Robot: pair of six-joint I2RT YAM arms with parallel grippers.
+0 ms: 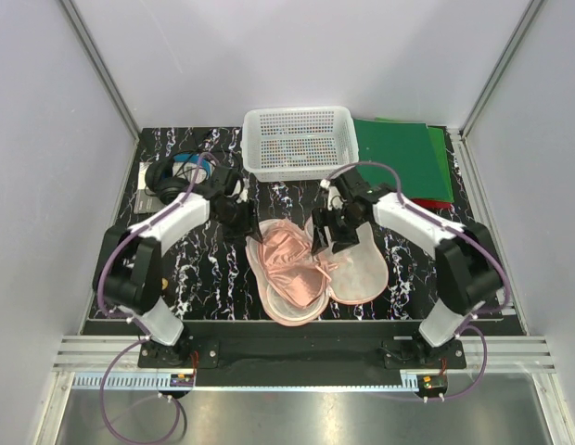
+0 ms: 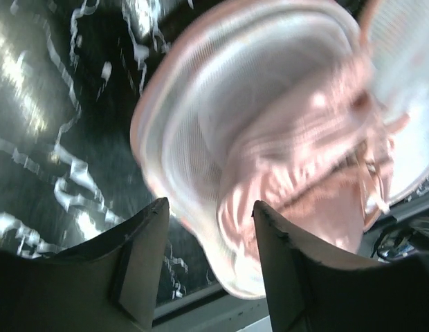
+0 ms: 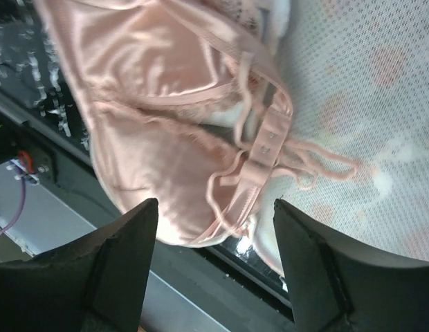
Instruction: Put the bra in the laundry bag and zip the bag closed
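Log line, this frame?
laundry bag open flat | bra in left half, straps trailing onto right half | left gripper open, empty | right gripper open, empty

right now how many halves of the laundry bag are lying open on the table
2. One half of the laundry bag lies bare on the right, mesh side up. The other, just left of it, is mostly covered by the bra. No part seems hidden elsewhere.

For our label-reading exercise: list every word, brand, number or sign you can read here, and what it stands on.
None: no legible text anywhere. The white plastic mesh basket, the flat green sheets and the peach printed clamshell laundry bag carry nothing that reads as letters or numbers.
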